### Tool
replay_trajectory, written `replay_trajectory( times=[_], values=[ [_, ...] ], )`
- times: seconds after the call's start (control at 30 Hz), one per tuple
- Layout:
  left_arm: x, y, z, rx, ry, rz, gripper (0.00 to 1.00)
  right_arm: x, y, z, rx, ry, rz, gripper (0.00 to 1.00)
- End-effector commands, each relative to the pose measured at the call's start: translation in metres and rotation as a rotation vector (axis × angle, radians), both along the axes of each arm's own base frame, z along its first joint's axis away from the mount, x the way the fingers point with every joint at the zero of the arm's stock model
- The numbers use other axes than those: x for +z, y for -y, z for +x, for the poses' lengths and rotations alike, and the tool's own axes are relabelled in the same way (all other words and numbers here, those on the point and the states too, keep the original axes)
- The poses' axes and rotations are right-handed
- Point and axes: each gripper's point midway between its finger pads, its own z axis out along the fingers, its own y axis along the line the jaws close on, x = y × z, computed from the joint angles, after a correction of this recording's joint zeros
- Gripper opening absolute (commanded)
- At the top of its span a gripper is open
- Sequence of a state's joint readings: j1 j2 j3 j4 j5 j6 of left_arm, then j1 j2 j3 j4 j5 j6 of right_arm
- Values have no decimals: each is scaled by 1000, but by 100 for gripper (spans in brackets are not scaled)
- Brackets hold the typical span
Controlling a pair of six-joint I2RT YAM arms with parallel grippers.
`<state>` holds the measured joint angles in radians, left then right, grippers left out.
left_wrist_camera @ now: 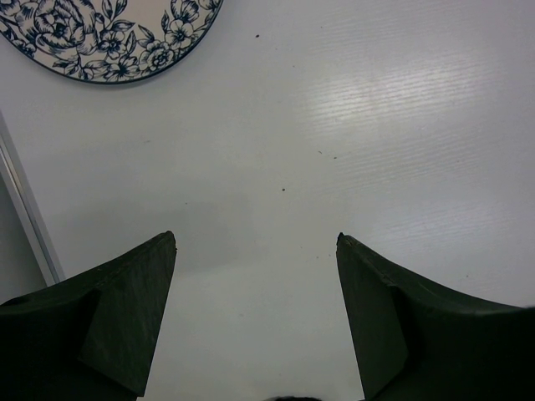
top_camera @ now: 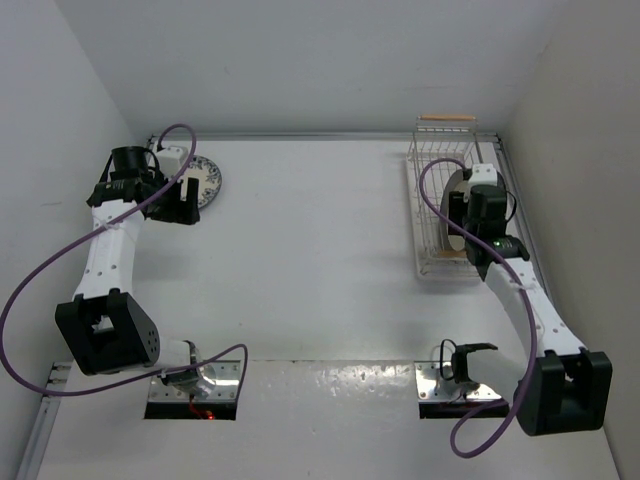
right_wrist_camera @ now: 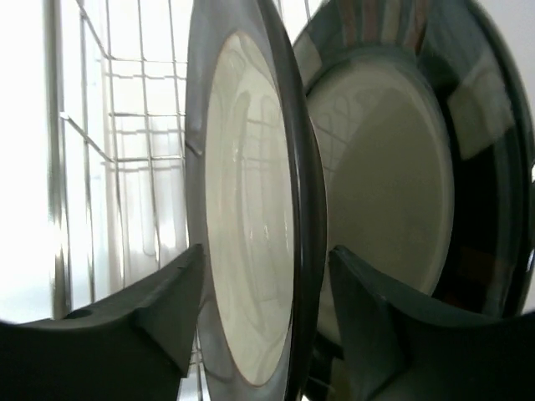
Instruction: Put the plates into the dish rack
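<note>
Top external view: the dish rack [top_camera: 432, 160] sits lengthwise, one wooden handle [top_camera: 447, 118] at its end farthest from the arm bases. The right arm reaches over the rack's near half, and the right gripper [top_camera: 463, 238] points down into it.

Right wrist view: two plates stand on edge inside the rack, side by side, with the white wire wall [right_wrist_camera: 125, 150] to their left.
- The grey-rimmed cream plate [right_wrist_camera: 251, 209] is the nearer one to that wall. The right gripper [right_wrist_camera: 267, 251] straddles its rim, jaws apart, one finger on each face. I cannot tell whether either pad touches the plate.
- The black-rimmed cream plate [right_wrist_camera: 393, 167] stands just beside it, on the side away from the wall.

Third plate: the blue floral plate [top_camera: 206, 180] lies flat on the table [top_camera: 320, 250], well apart from the rack, across the table to its left.

Left wrist view: the left gripper [left_wrist_camera: 256, 240] is over bare table, jaws wide apart and holding nothing. Only an arc of the floral plate [left_wrist_camera: 109, 38] shows beyond the fingertips, clear of them.
</note>
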<state>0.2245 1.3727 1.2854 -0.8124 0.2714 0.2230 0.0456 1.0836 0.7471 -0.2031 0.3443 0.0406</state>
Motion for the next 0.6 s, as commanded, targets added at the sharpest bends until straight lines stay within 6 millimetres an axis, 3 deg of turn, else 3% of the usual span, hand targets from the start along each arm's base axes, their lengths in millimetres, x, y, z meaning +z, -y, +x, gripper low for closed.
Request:
replay_trajectory(
  times=[0.0,0.17,0.3,0.37,0.43,0.47,0.57],
  values=[
    [10,-6,7,10,40,13,82,39,2,19,15,108,-18,62],
    [8,-12,11,25,32,19,82,78,-14,31,131,158,-40,77],
    [3,-22,23,52,12,-5,82,111,-27,33,178,223,-35,81],
    [-8,-31,29,79,-19,-30,82,132,-30,34,187,281,-30,83],
    [-6,-46,42,127,6,-52,82,146,-36,34,214,318,-21,84],
    [-19,-52,49,152,-20,-70,82,155,-42,33,237,345,-14,84],
    [-26,-81,72,257,-7,-100,82,169,-51,30,260,393,-1,85]
  ],
)
